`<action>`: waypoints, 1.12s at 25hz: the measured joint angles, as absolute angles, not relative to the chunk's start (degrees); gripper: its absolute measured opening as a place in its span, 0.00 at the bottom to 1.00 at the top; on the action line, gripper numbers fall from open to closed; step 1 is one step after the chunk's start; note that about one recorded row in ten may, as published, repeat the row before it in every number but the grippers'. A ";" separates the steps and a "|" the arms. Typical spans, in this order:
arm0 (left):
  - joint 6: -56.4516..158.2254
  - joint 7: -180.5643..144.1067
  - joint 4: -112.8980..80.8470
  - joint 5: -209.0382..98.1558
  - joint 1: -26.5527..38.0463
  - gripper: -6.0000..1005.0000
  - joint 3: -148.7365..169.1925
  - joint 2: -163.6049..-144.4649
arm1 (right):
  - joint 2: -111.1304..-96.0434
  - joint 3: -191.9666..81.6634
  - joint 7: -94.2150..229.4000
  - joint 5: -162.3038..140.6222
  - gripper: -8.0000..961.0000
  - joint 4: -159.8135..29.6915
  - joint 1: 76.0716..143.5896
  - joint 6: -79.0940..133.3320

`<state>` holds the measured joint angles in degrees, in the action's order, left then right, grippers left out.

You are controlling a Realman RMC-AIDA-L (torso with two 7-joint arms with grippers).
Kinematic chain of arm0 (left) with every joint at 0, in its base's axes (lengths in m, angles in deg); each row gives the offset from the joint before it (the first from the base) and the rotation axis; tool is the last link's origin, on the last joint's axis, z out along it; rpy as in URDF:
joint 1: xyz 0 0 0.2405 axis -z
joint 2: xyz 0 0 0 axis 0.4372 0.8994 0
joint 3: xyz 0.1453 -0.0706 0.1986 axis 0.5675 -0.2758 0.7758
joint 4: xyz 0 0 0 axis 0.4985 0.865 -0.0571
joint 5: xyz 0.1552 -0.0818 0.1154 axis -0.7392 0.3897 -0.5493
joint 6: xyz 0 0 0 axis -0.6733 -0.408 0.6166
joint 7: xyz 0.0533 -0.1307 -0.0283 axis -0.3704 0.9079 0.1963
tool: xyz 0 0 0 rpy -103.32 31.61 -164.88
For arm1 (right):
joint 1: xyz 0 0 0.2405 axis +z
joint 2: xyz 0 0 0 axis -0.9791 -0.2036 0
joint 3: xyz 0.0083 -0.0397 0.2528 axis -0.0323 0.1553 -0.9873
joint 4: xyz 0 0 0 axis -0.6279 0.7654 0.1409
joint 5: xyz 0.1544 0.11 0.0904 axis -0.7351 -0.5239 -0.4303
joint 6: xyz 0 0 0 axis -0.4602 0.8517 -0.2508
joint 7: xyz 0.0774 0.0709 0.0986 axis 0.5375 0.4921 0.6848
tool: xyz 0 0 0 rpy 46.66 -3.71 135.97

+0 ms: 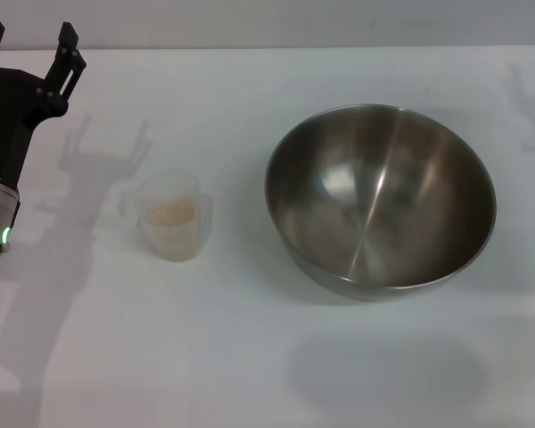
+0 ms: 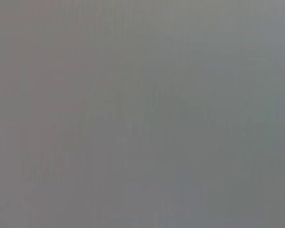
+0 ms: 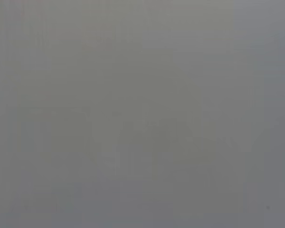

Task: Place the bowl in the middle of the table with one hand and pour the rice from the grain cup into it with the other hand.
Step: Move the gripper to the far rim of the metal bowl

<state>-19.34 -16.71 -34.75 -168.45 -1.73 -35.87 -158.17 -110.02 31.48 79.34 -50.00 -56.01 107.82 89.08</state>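
The steel bowl (image 1: 381, 198) stands empty on the white table (image 1: 250, 357), right of centre. The frosted grain cup (image 1: 172, 216) stands upright to its left, apart from it, with rice (image 1: 170, 211) inside. My left gripper (image 1: 28, 45) is at the far left, above and behind the cup, its two black fingers spread apart and holding nothing. My right gripper is out of view. Both wrist views show only blank grey.
The table's far edge (image 1: 294, 46) runs along the top of the head view. Shadows of the arms fall on the table near the cup and at the far right.
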 joint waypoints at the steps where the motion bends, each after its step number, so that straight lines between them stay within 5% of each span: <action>1: -19.35 -16.71 -34.75 -168.44 -1.74 0.86 -35.88 -158.15 | -109.99 31.49 79.35 -49.98 0.73 -56.09 108.12 88.94; 28: -19.12 -16.70 -34.66 -168.78 -1.49 0.86 -35.62 -158.20 | -109.96 31.68 60.48 -47.67 0.73 -49.95 107.57 83.93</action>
